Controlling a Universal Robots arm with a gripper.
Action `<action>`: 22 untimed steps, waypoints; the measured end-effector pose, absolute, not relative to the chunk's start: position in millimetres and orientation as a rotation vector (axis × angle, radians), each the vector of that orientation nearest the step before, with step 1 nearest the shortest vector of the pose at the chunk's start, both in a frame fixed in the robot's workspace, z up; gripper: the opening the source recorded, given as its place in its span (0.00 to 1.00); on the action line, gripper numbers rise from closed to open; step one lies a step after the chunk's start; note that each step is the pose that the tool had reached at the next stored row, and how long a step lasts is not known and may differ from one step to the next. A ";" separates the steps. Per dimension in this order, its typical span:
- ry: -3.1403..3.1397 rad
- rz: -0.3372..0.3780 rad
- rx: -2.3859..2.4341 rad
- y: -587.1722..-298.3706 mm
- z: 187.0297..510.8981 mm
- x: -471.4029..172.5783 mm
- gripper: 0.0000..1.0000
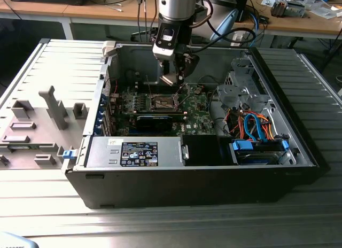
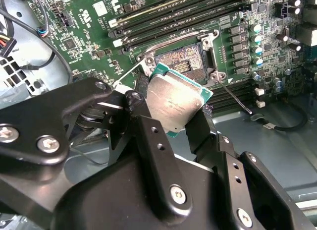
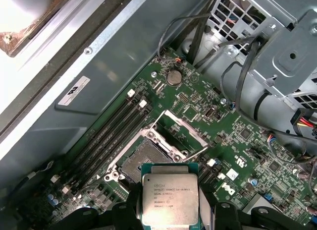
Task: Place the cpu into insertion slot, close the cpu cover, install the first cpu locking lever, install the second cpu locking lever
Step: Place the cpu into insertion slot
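Observation:
My gripper point(image 1: 176, 79) hangs inside the open computer case, just above the motherboard. It is shut on the cpu point(image 2: 176, 103), a thin square chip with a silvery top, held by its edges between the two black fingers point(image 2: 143, 121). The cpu point(image 3: 170, 198) is tilted and hovers just short of the insertion slot point(image 3: 143, 158), not touching it. The insertion slot point(image 2: 181, 66) lies bare, with a dark pin field and a metal rim. The cpu cover point(image 3: 181, 128) stands swung open at the slot's far edge. A thin wire lever point(image 2: 237, 98) sticks out free beside the slot.
Long memory slots point(image 3: 106, 133) run beside the socket. A black graphics card point(image 1: 155, 119) and the power supply point(image 1: 133, 152) lie nearer the case front. The drive cage with orange and blue cables point(image 1: 256, 130) is at the exterior view's right. A grey parts fixture point(image 1: 37, 125) sits outside the case.

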State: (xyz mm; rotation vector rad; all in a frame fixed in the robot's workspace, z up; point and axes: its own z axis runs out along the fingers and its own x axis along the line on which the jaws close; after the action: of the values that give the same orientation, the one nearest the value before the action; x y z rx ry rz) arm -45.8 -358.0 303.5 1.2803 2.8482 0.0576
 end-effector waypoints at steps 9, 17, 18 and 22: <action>2.829 0.057 1.321 -358.1 302.9 -45.8 0.55; 2.808 0.057 1.364 -358.1 302.6 -45.8 0.55; 2.805 0.057 1.369 -358.1 302.5 -45.8 0.55; 2.792 0.056 1.395 -358.1 302.2 -45.8 0.55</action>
State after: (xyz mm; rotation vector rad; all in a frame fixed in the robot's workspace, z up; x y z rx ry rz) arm -45.8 -358.1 302.2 1.3950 2.7922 0.0563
